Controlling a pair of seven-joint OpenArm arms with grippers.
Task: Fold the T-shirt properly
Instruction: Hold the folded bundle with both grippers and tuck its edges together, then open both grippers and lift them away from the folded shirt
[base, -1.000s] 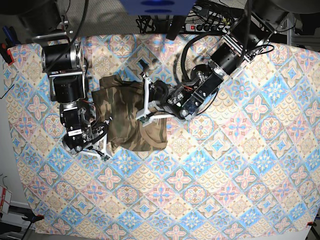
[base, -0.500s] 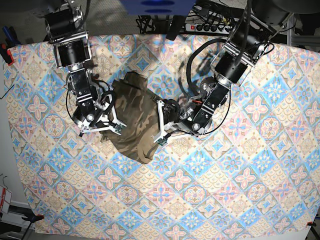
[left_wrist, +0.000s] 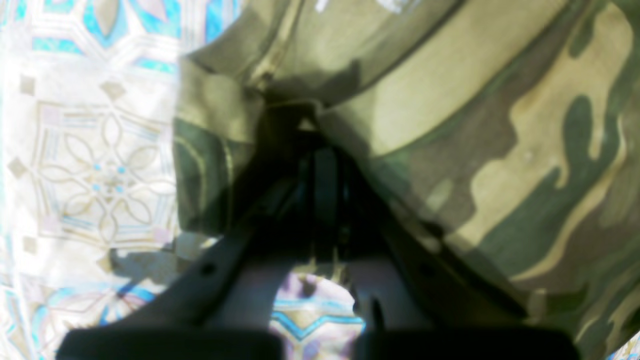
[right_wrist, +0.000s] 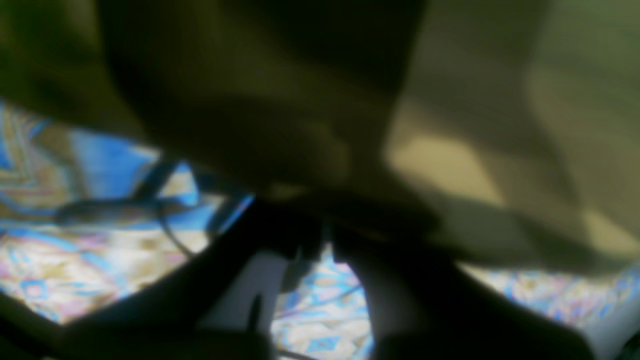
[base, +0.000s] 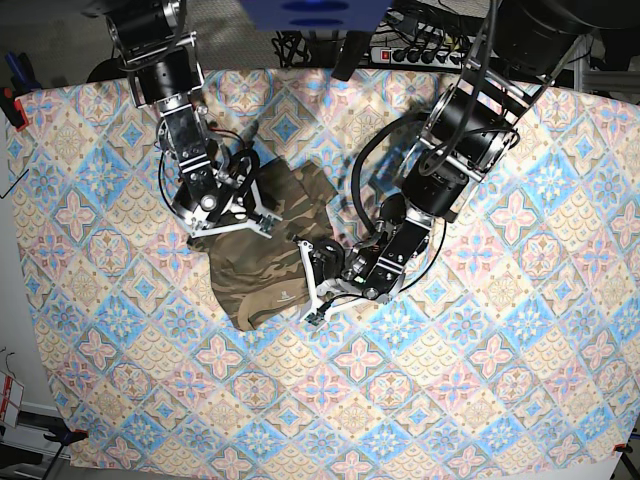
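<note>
Between my two grippers lay the soft camouflage-print T-shirt in green, brown and tan (base: 265, 255), bunched into a rumpled bundle on the blue, pink and cream tile-patterned cloth (base: 500, 380) covering the table.

Left gripper (base: 318, 290): jaws pressed together on a fold at the bundle's near edge; the left wrist view showed fabric gathered right at the tips (left_wrist: 295, 117). Right gripper (base: 235, 215): jaws likewise closed on cloth at the far, upper side of the bundle. I judged both as pinching the shirt, though the right wrist picture was too blurred to show the exact contact.

Handling, my judgement: light, limp knit, no stiffness of its own. It would sag and drape from any pinch, and layers would slide over each other. Nothing fragile. Best holds would be at seams and hems — shoulders, sleeve edges, bottom hem — where the cloth is doubled and less apt to slip out of the jaws.

Views compared: base view gave the whole outline of the bundle and both arms' placing, and a small pale mark on the fabric near the left gripper. Left wrist view alone showed the tan band and crease lines just ahead of the fingertips. Right wrist view gave only dark blurred cloth overhanging the jaws, patterned cloth beneath.
</note>
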